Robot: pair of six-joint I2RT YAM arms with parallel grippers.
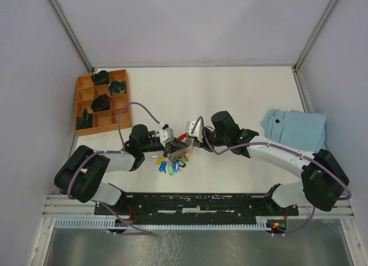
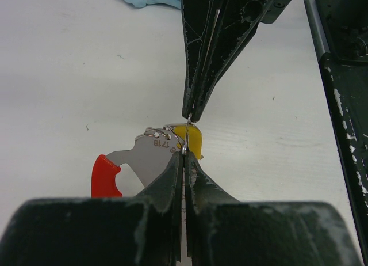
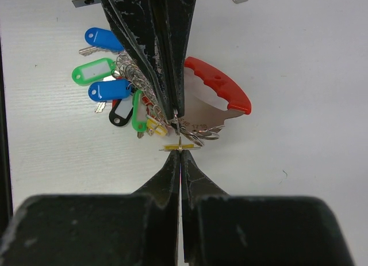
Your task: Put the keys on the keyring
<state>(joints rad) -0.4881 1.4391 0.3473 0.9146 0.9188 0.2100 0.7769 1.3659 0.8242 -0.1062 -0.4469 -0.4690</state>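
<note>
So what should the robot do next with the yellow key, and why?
Probably ease the yellow key round the keyring: the left fingers and right fingers are both pinched shut on its thin wire, with the yellow tag right at the pinch.

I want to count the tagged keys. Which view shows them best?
Right wrist: the keys fan out beside the keyring, tags distinct. Top external shows only a tiny colourful cluster; left wrist shows just one yellow tag.
</note>
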